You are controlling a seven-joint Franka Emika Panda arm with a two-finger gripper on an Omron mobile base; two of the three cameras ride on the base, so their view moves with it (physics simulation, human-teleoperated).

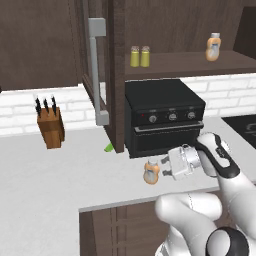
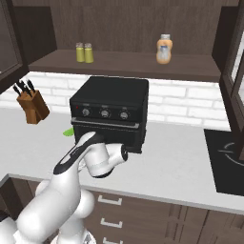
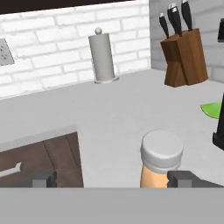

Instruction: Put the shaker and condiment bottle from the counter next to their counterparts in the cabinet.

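The condiment bottle (image 1: 151,171), squat and orange with a light cap, stands on the counter (image 1: 60,175) in front of the black oven. My gripper (image 1: 164,169) is level with it, just to its right, pointing at it, jaws open and empty. In the hand view the bottle (image 3: 161,158) sits close to the right fingertip (image 3: 181,178), still ahead of my open gripper (image 3: 111,179). Two alike yellow-green shakers (image 1: 135,56) (image 1: 145,56) stand side by side on the cabinet shelf (image 1: 185,65). A matching orange bottle (image 1: 213,47) stands further right on that shelf.
The cabinet door (image 1: 97,70) with its grey bar handle hangs open left of the black oven (image 1: 162,115). A knife block (image 1: 50,126) and a green scrap (image 1: 108,147) are on the counter to the left. A paper towel holder (image 3: 103,54) stands by the wall. A cooktop (image 2: 228,157) lies right.
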